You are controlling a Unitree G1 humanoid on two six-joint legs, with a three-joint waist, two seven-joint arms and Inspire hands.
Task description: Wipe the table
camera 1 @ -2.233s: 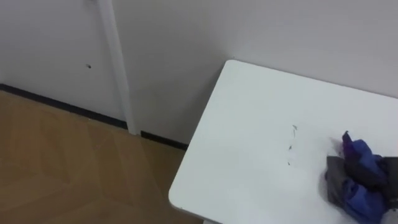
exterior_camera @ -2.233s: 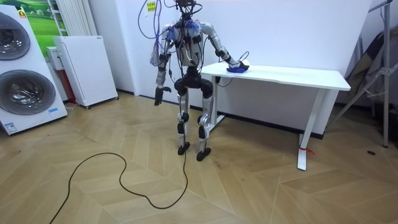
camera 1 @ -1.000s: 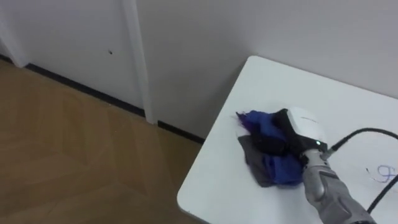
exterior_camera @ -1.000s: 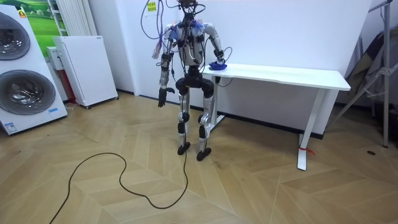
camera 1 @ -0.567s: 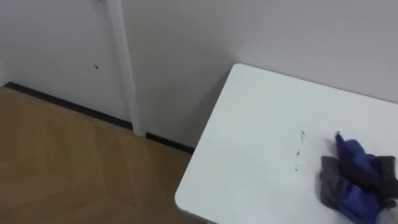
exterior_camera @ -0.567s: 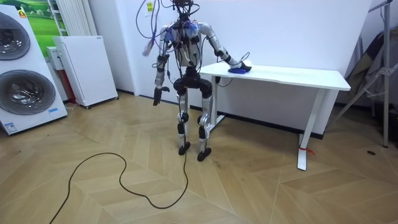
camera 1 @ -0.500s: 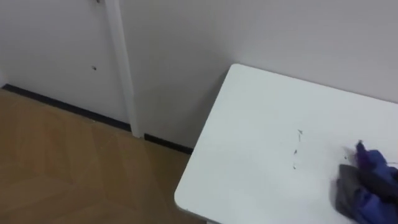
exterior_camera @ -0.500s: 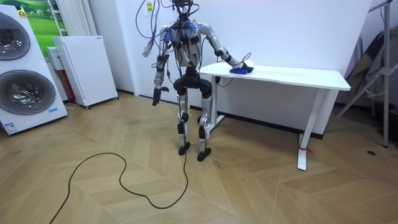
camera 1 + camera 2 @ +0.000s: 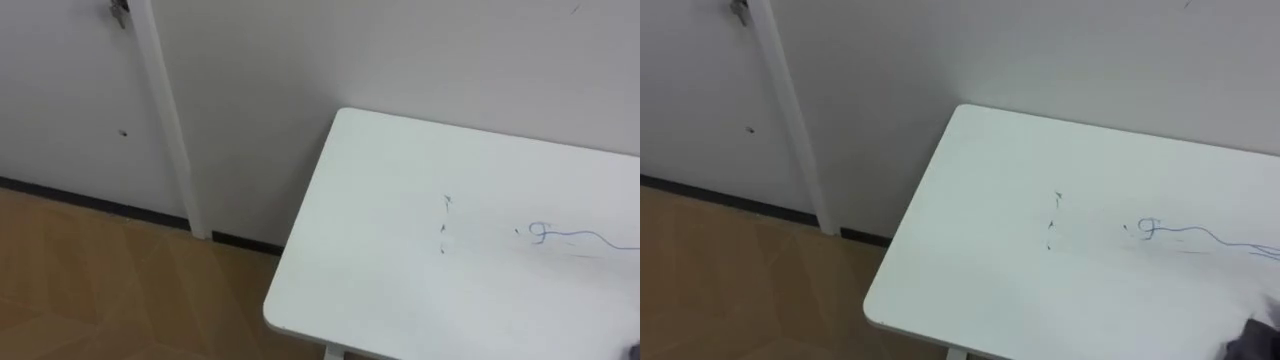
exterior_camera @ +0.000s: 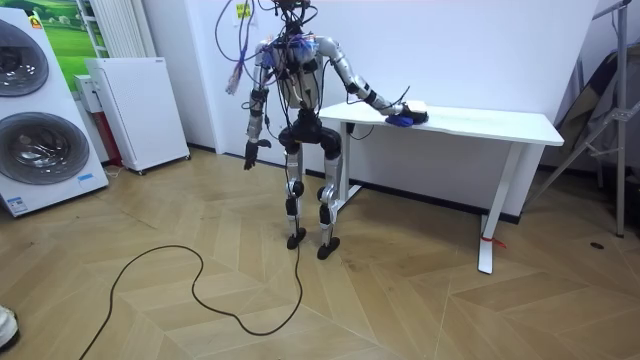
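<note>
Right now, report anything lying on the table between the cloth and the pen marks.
Nothing visible does. The blue cloth at the right hand rests on the white table, and the tabletop between it and the blue scribble and the small dark marks is bare.

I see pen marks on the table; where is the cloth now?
In the room view the blue cloth lies on the white table at the right hand, toward that view's left end.
</note>
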